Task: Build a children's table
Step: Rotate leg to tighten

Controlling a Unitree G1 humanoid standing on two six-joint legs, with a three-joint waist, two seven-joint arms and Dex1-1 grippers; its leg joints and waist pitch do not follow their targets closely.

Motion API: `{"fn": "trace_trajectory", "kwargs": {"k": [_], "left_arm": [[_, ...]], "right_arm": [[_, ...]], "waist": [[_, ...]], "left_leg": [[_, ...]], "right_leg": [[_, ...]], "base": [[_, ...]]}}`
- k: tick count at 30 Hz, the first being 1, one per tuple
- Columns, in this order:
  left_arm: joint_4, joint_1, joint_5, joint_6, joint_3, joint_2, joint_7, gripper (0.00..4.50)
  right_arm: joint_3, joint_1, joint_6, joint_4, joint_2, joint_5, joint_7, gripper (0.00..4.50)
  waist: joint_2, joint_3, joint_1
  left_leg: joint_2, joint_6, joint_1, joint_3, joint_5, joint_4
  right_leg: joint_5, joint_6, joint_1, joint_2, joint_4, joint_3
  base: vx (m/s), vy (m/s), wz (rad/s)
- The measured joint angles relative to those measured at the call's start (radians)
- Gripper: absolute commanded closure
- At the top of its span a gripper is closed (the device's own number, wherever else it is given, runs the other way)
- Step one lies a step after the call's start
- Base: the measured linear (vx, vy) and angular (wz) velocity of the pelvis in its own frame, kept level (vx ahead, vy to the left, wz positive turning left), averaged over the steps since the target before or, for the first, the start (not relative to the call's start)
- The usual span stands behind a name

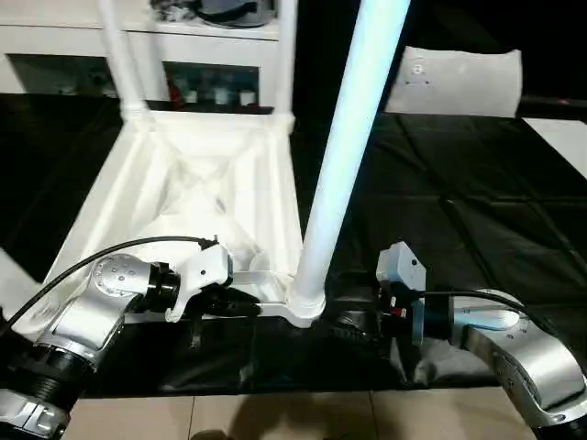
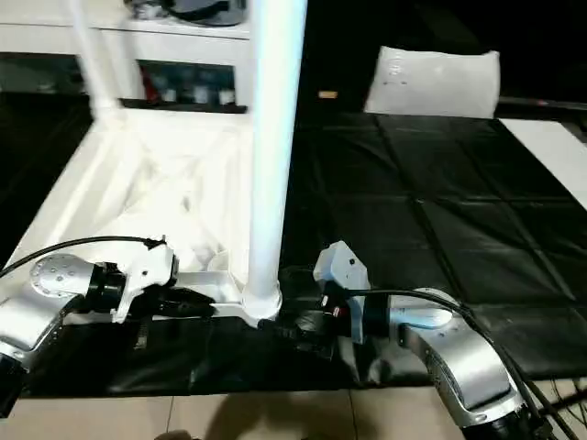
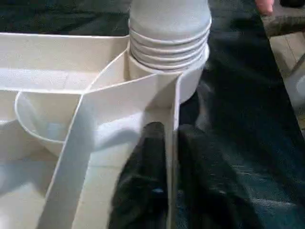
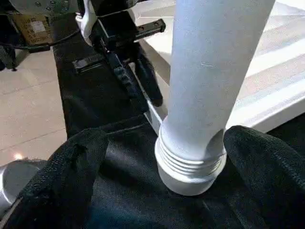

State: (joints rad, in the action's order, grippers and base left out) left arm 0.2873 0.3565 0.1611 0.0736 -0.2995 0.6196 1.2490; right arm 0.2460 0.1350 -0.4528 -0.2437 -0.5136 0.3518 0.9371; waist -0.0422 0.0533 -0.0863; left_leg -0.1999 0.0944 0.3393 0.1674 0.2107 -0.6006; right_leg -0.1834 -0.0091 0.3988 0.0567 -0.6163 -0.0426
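The white table top (image 1: 183, 183) lies upside down on the black mat, ribs facing up. Two legs (image 1: 119, 55) stand in its far corner sockets. A third leg (image 1: 353, 128) stands upright in the near right corner socket (image 1: 307, 307), its ribbed base (image 4: 190, 162) seated in the collar. My left gripper (image 1: 243, 307) is shut on the thin near rim (image 3: 172, 124) just left of that socket, one black finger (image 3: 143, 181) on each side of the wall. My right gripper (image 4: 164, 138) is open, its fingers (image 4: 71, 176) either side of the leg's base without touching it.
A white cabinet (image 1: 202, 46) with dark openings stands behind the table top. A white cushion-like bag (image 1: 454, 81) lies at the back right. The black mat (image 1: 459, 211) ends at the tiled floor (image 1: 275, 417) just in front of my forearms.
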Motion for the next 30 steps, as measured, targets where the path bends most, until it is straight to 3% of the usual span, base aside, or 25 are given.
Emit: {"fn": "trace_trajectory", "kwargs": {"k": [16, 24, 30], "left_arm": [[-0.001, -0.004, -0.018, -0.005, 0.000, 0.020, 0.012, 3.51], [0.002, -0.004, -0.020, -0.018, 0.001, 0.016, 0.011, 4.26], [0.014, -0.004, -0.044, -0.067, -0.002, 0.010, 0.011, 4.45]], "right_arm": [[0.015, 0.003, 0.006, -0.010, -0.004, -0.010, 0.009, 0.00], [0.016, 0.003, 0.007, -0.010, -0.004, -0.014, 0.009, 0.00], [0.017, 0.004, 0.019, -0.005, -0.006, -0.027, 0.008, 0.00]], "waist": [[0.000, 0.000, -0.001], [0.000, 0.000, -0.001], [0.000, 0.000, -0.002]], "left_leg": [[0.000, 0.000, -0.005, 0.001, 0.000, 0.000], [0.000, 0.000, -0.005, 0.001, 0.000, 0.000], [0.000, 0.000, -0.005, 0.001, 0.000, 0.000]], "right_leg": [[0.000, 0.000, -0.001, 0.000, 0.000, 0.000], [0.000, 0.000, -0.001, 0.000, 0.000, 0.001], [0.000, 0.000, -0.001, 0.000, 0.000, 0.001]], "base": [[0.000, 0.000, 0.00], [0.000, 0.000, 0.00], [0.000, 0.000, 0.00]]}}
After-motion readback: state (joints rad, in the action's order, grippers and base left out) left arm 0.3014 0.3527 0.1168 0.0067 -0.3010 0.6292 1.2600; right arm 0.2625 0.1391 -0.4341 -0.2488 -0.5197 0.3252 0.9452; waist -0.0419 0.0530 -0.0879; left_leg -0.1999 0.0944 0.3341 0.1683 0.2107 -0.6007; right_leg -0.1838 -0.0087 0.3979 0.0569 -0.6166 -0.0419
